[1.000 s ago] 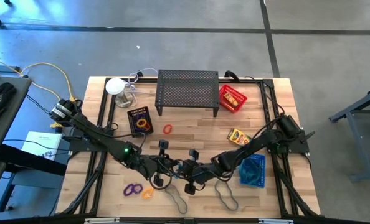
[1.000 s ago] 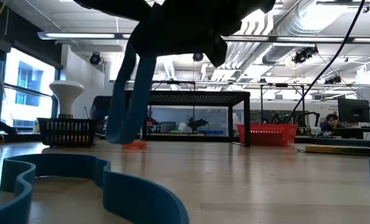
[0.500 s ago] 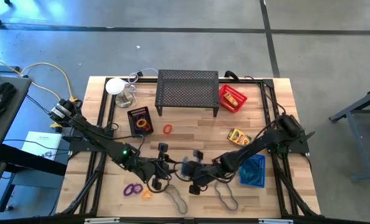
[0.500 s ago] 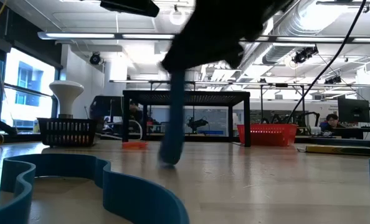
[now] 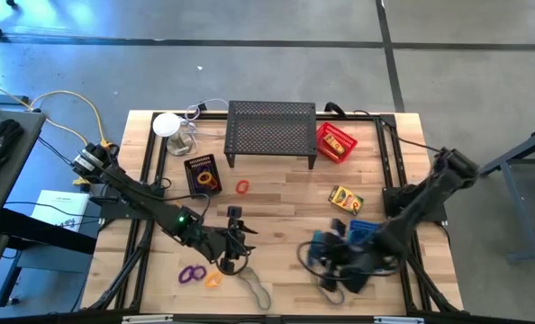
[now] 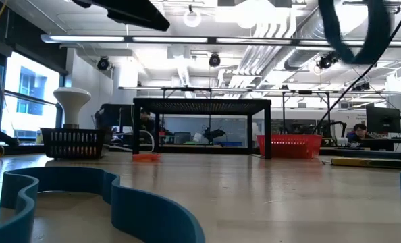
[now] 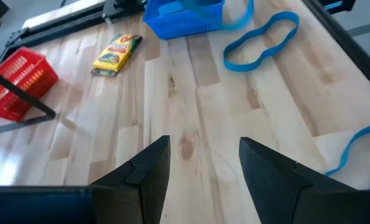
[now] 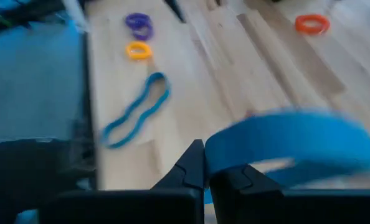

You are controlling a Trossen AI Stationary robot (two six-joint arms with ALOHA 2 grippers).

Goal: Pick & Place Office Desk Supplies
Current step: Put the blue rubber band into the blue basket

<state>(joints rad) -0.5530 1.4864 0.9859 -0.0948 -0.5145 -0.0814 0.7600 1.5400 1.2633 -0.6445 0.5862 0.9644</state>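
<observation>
My right gripper (image 5: 323,259) hovers over the table's near right part, left of the blue mesh tray (image 5: 368,236), and is shut on a blue band (image 8: 291,146). In the low view that band (image 6: 352,30) shows as a loop high above the table. My left gripper (image 7: 200,165) stands open over bare wood at the near middle (image 5: 239,236), with nothing between its fingers. Another band (image 5: 257,290) lies flat near the front edge, and one more (image 7: 260,40) lies beside the blue tray. Purple rings (image 5: 192,273) and a yellow ring (image 5: 213,280) lie at the near left. My right gripper pinches the band's flat strip (image 8: 230,163) between its two fingers at one spot. The fingers slant down from the table's right side. The rest of the loop arches out beyond the fingertips, lifted clear of the table.
At the back stand the black perforated stand (image 5: 271,133), a red tray (image 5: 336,141) and a white-topped glass object (image 5: 170,126). A black tray (image 5: 202,174), an orange ring (image 5: 242,187) and the yellow crayon box (image 5: 344,198) lie mid-table. Bare wood lies between the two grippers.
Both grippers met at the near middle with the band between them. My right gripper has swung up and toward the table's right edge, near the blue tray, rolling as it went. The band has left my left gripper and gone with the right one, lifted higher.
</observation>
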